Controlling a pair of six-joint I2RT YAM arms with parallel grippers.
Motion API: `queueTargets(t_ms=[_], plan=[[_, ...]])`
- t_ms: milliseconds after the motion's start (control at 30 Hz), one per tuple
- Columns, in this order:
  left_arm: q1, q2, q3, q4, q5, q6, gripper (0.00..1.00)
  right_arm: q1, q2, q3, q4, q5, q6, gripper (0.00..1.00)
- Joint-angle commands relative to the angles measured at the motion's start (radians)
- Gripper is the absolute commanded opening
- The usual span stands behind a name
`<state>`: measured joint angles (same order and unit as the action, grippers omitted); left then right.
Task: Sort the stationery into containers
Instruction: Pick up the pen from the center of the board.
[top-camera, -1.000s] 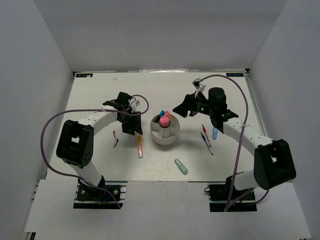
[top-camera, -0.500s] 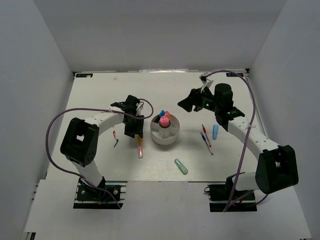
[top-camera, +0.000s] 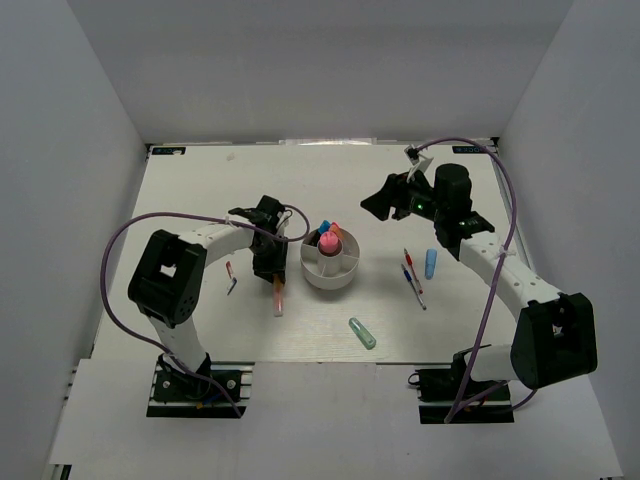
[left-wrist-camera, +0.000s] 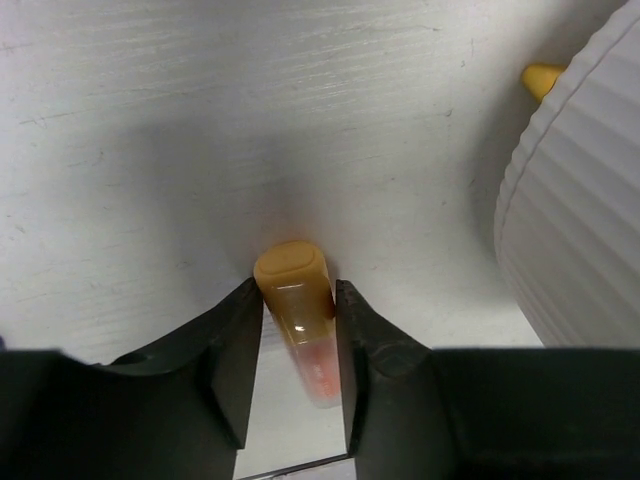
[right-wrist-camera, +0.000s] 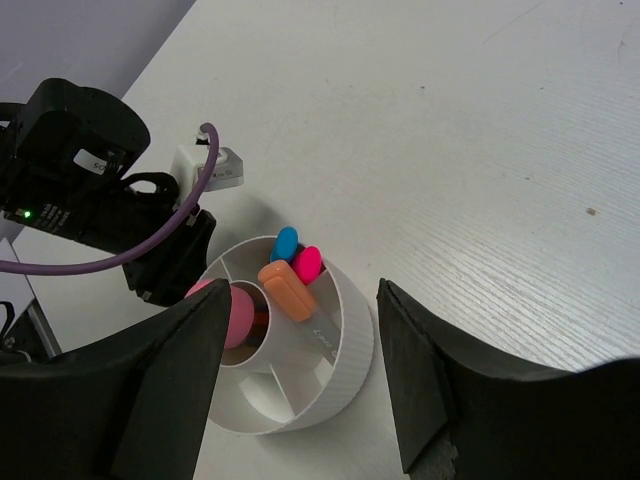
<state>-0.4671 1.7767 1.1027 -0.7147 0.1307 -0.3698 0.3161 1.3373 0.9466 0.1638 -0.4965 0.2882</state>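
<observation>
Fig. Sorting pens into a cup: the pick-up of one highlighter

The left gripper (left-wrist-camera: 297, 290) is down on the table (top-camera: 200, 190), its jaws closed against both sides of the orange highlighter (left-wrist-camera: 300, 335). The highlighter lies flat, just beside the ribbed wall of the white cup (top-camera: 345, 276). It lies lengthwise in the gap between the jaws, so they bear on its narrow width; this grip should lift without the barrel rolling away. The right gripper (top-camera: 375, 203) hangs above the table behind the cup with jaws wide apart and nothing between them, probably held back so that the space over the cup is free for the other arm.

Count:
- **Cup:** one, divided into compartments.
- **In the cup:** four caps show. A large pink highlighter (right-wrist-camera: 232, 310) stands at the middle, and a blue, a pink and an orange one share a rear compartment.
- **Flat on the table:** three stubby highlighters: the orange one, a mint-green highlighter (top-camera: 362, 333) near the front edge, and a blue highlighter (top-camera: 430, 264) on the right.
- **Thin pens:** apparently four, a red and blue pair (top-camera: 230, 277) left of the cup and a longer red and blue pair (top-camera: 412, 278) to its right (too small to be sure of the number)
</observation>
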Motion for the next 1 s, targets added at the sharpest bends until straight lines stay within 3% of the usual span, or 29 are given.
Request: queueTargets(t_ms=[0, 133, 367, 600, 833, 967], plan=[[-0.004, -0.037, -0.012, 0.007, 0.026, -0.023, 0.43, -0.008, -0.023, 0.052, 0.003, 0.001, -0.017, 0.66], [-0.004, -0.06, -0.01, 0.006, 0.015, -0.032, 0.36, -0.006, -0.021, 0.063, -0.006, -0.013, -0.018, 0.66], [0.044, -0.14, 0.049, 0.024, -0.019, -0.081, 0.14, 0.001, -0.03, 0.104, -0.05, -0.011, -0.075, 0.65], [0.091, -0.292, 0.062, 0.112, 0.012, -0.164, 0.1, 0.041, 0.008, 0.224, -0.162, -0.011, -0.173, 0.64], [0.14, -0.341, 0.276, 0.15, -0.013, -0.127, 0.06, 0.158, 0.143, 0.44, -0.308, -0.114, -0.19, 0.65], [0.15, -0.352, 0.296, 0.155, 0.033, -0.129, 0.06, 0.24, 0.209, 0.524, -0.311, -0.129, -0.176, 0.64]])
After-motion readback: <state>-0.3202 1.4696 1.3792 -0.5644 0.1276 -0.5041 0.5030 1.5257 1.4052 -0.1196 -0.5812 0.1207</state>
